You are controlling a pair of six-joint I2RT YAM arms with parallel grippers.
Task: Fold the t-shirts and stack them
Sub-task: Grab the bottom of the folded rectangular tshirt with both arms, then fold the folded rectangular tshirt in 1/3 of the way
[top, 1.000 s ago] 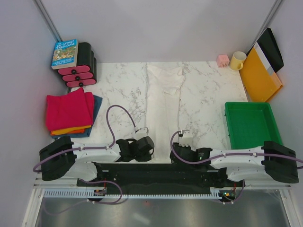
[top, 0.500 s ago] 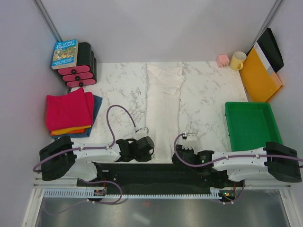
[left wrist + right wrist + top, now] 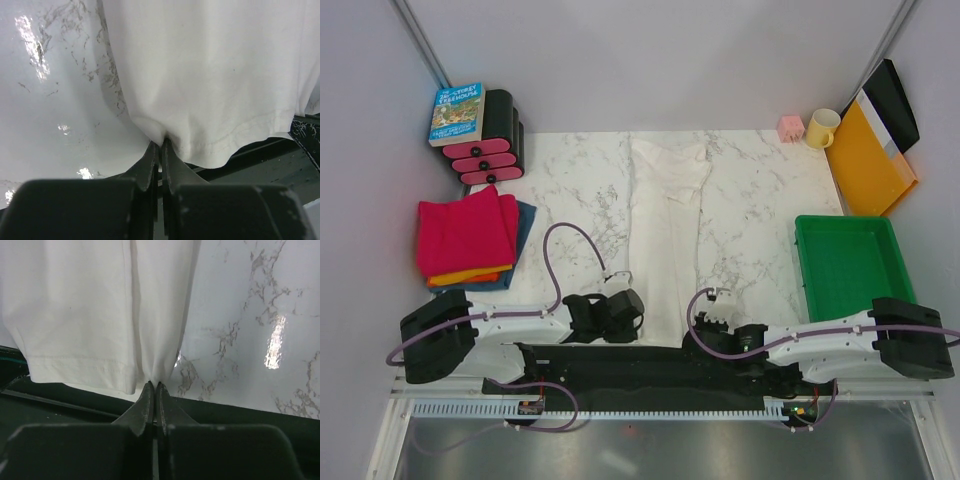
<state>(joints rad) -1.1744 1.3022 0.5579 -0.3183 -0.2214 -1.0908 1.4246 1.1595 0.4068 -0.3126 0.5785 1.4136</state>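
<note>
- Since a second ago, we drew our right hand (image 3: 154, 385) back, closing it on the thin cream-white cloth t-shirt's hem.
- It and our left hand (image 3: 160, 142) clamped hem corners, seemingly ready to fold.

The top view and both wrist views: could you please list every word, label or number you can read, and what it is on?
Book, back left: yellow title on a blue cover, too small to read.
Mug, green tray, white shirt: no lettering visible.
Wrist views: no text, only the white shirt and the marble table.
</note>
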